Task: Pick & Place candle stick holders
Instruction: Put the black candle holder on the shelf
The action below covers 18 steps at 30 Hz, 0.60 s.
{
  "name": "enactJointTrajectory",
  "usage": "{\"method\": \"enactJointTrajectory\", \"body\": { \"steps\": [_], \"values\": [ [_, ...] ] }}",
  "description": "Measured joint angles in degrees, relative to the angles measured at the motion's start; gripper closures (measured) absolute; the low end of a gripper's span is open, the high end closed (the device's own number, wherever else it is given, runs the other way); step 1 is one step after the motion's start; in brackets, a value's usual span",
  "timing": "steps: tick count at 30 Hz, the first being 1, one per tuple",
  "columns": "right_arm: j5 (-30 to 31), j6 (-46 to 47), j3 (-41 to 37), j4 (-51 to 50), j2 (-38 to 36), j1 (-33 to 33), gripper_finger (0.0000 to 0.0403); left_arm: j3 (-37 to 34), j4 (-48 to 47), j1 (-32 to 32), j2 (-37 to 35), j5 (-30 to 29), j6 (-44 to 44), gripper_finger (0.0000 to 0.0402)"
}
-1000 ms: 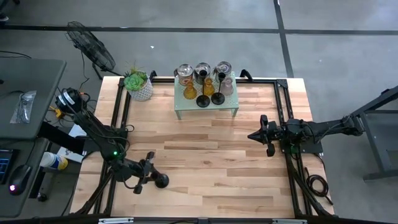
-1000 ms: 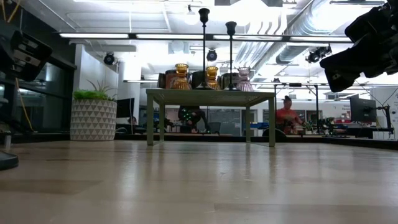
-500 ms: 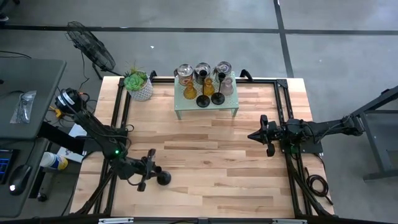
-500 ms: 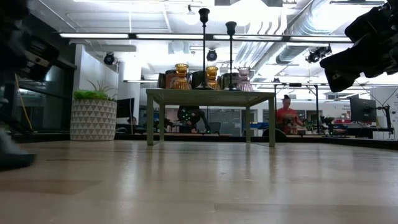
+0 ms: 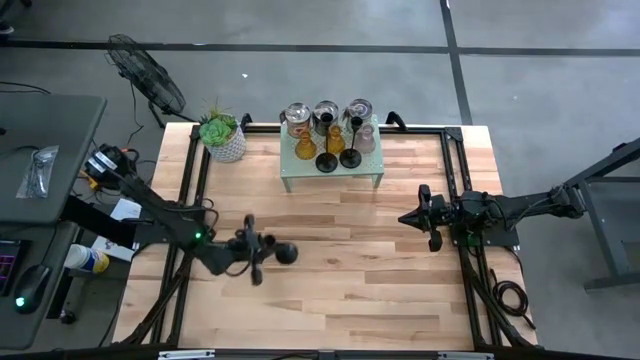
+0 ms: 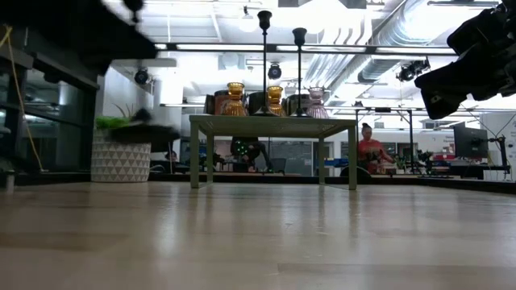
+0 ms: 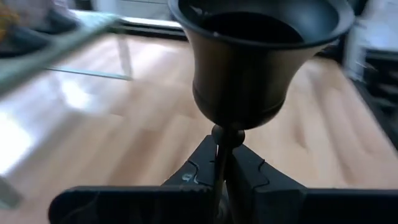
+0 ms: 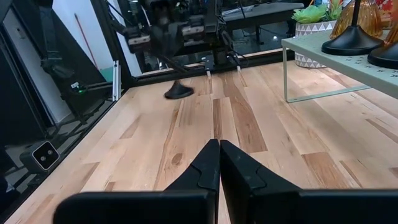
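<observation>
My left gripper (image 5: 260, 250) is shut on a black stemmed candle stick holder (image 7: 249, 62) over the table's left middle. The holder's round base shows in the high view (image 5: 287, 253) and in the right wrist view (image 8: 178, 92). Two more black stemmed holders (image 5: 327, 160), amber glass ones (image 5: 305, 147), a pale pink one (image 5: 366, 140) and silver cups (image 5: 325, 112) stand by their bases on a small pale green stand (image 5: 300, 178) at the far middle. My right gripper (image 5: 405, 217) is shut and empty at the right. My left gripper pinches the holder's thin stem (image 7: 219, 146) between its two fingers, just below the cup (image 7: 249, 93). The fingers lie across the stem. The cup stands above the fingers and the base (image 6: 145, 133) hangs below them, clear of the table.
A white pot with a green plant (image 5: 225, 140) stands at the far left corner. Black frame rails (image 5: 190, 190) run along the table's left, right and far sides. Bare wood (image 5: 340, 260) lies between the two arms and the stand. A person (image 6: 372, 145) is in the room behind.
My left gripper has risen and gone toward the table's far edge and right, having shut on the black holder. The holder's base, on the table near the left front a second ago, is now lifted clear.
</observation>
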Motion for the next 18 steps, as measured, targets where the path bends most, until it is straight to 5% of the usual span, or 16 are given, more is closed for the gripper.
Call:
{"method": "enactJointTrajectory", "body": {
  "steps": [8, 18],
  "values": [
    [0.0, 0.0, 0.0, 0.0, 0.0, 0.02, 0.04, 8.83, -9.04, 9.82, -0.02, -5.59, -0.52, 0.0395],
    [-0.02, 0.0, 0.0, 0.0, 0.0, 0.02, 0.04, 29.25, -37.12, 25.47, -0.02, -4.16, -3.7, 0.0395]
  ]
}}
